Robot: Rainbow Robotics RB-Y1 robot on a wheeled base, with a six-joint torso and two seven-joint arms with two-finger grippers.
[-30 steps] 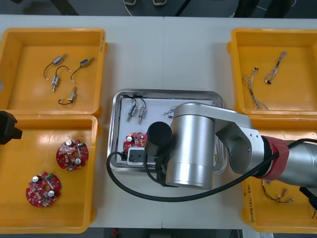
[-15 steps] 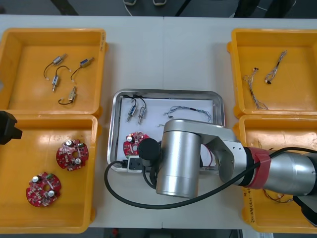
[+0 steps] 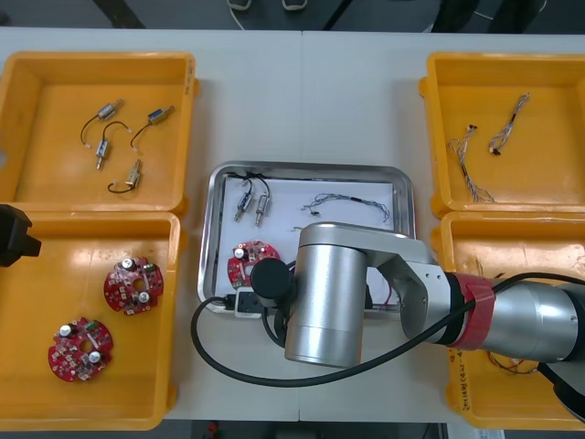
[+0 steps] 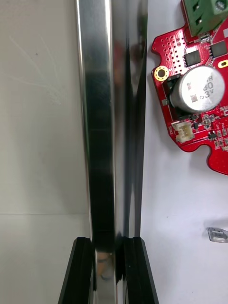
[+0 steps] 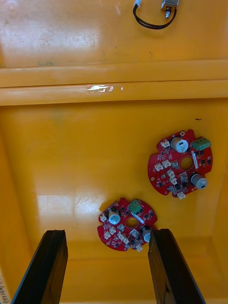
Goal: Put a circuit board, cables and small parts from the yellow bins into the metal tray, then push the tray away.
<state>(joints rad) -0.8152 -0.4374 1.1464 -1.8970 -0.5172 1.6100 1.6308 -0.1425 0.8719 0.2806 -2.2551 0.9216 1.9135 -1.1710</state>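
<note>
Reaching across the table (image 3: 302, 91) in the front view, the right arm (image 3: 334, 293) was seen at the near rim of the metal tray (image 3: 311, 170). On the tray's white inside, a round red circuit board (image 3: 247, 261) lay just beyond the arm's tip. Two small metal parts (image 3: 249, 203) and a twisted blue and white cable (image 3: 352, 201) were placed farther off, toward the far rim. The left arm (image 3: 16, 235) was parked at the edge of the near left yellow bin (image 3: 37, 393).

In the right wrist view, the right end effector (image 4: 110, 275) was found clenched on the tray's shiny rim, which was gripped between its black fingers (image 4: 78, 275) and ran straight away from them. The circuit board was seen well beyond the fingers, on the inner side of the rim.

In the left wrist view, the left end effector (image 5: 109, 266) was held released above the bin floor, fingers well apart, grasping nothing. One spare board (image 5: 127, 224) was seen between and just beyond the fingertips, and a second board (image 5: 183, 162) farther off. Past the bin walls, a black cable (image 5: 152, 21) was glimpsed in the neighbouring bin.
</note>
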